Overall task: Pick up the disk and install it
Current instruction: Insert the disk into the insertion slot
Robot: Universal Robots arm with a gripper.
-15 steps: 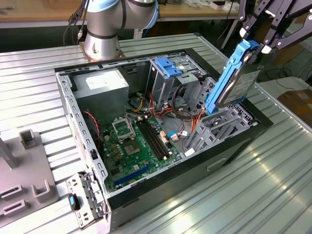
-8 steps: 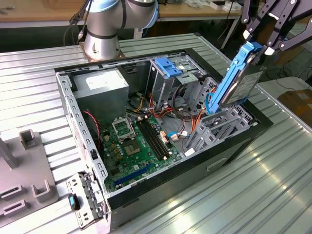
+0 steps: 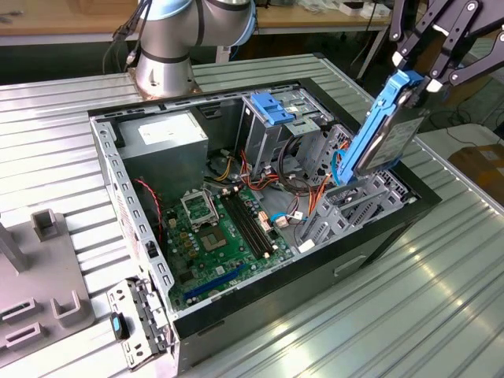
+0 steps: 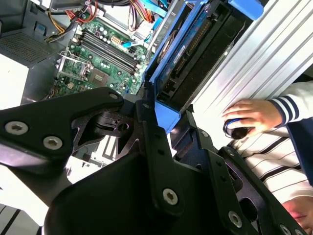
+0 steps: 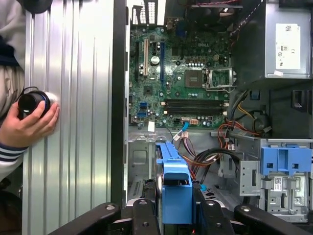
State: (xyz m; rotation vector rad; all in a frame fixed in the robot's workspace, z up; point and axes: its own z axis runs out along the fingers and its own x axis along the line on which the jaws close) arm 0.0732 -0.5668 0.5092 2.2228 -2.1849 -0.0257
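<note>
Ribbed metal table with an opened computer case

The silvery ribbed table bears a black computer case lying on its side, open upward. The arm's base stands at the table's far edge. A grey fixture block sits at the exterior view's left. In the first wrist view a person's hand rests on the table beside the case, over a small round black object.
</note>
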